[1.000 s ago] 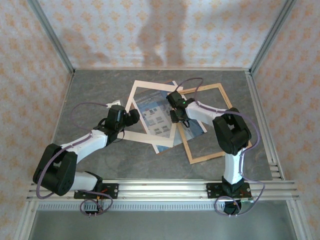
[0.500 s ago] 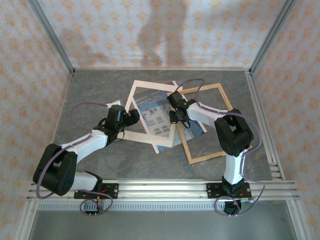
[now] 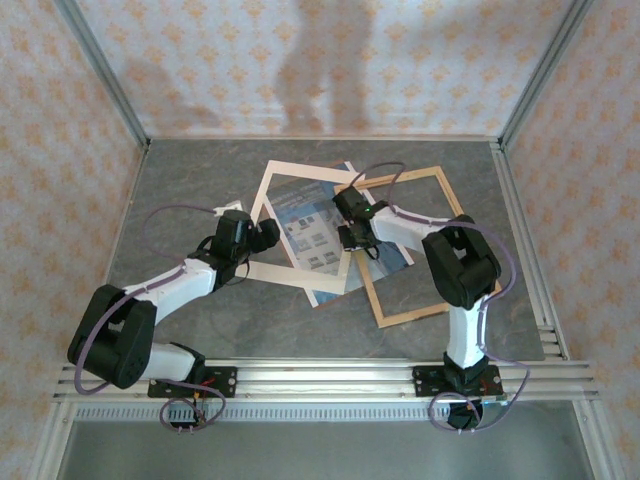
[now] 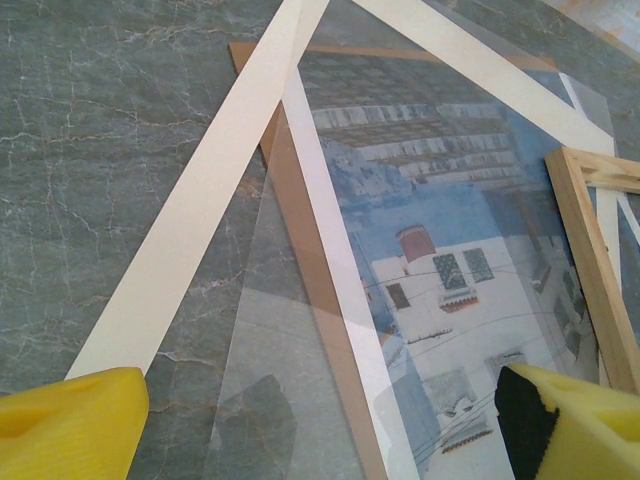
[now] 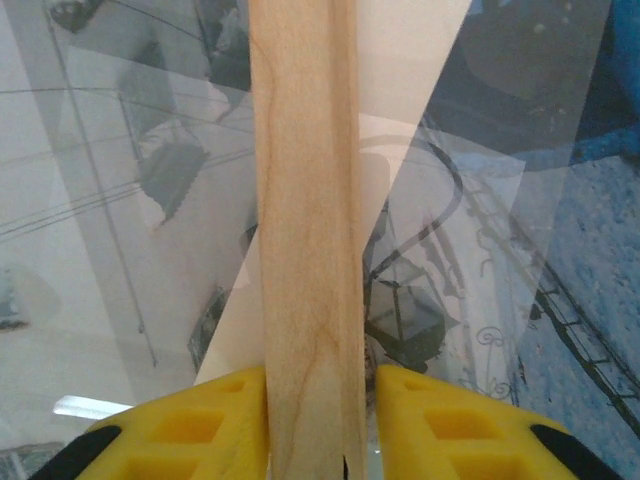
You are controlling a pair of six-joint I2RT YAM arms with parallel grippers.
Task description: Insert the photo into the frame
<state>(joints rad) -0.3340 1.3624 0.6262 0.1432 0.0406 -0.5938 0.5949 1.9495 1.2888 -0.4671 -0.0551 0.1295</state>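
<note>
Grey counter [image 3: 180, 190] carries everything. The frame [image 3: 405, 175] lies flat, mostly right of the right end effector [image 5: 320, 400], which pinches one of its wood strips. The cream mat [image 3: 297, 277] lies between both end effectors, overlapping the photo [image 3: 308, 232]. The photo is face up, just ahead of the left end effector [image 4: 320, 425], which is spread wide and holds nothing.

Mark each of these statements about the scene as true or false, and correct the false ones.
1. The right claw has a wood strip of the frame between its fingers. True.
2. The left claw is shut on the photo. False: it is open and holds nothing.
3. The photo lies picture side up. True.
4. In the top view, the frame lies left of the cream mat board. False: it lies to the right.
</note>
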